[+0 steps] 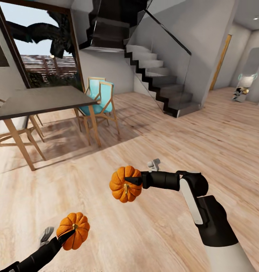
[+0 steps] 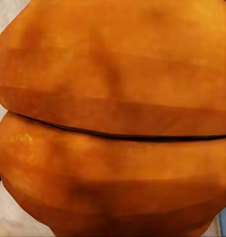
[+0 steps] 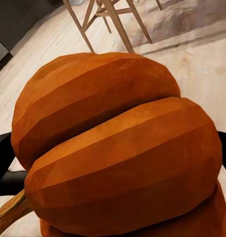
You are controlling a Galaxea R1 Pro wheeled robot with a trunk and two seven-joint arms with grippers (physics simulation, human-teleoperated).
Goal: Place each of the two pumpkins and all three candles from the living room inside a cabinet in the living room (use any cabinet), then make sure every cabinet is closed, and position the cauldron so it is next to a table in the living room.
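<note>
Bright, even daylight from the big window [image 1: 42,56] at the far left. Table [image 1: 42,100] and chairs [image 1: 101,100] throw soft shadows toward the right across the wood floor [image 1: 163,143]. Head view sharp, verticals bowed at edges. Wrist views extreme close-ups, faceted, slightly soft.

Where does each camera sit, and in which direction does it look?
Head view: on the head, looking down over the floor, dining table and staircase; left gripper and right gripper each hold a pumpkin.
Left wrist view: near that gripper, facing the left pumpkin closely.
Right wrist view: facing the right pumpkin; dark fingers show.
Shared: both pumpkins.
</note>
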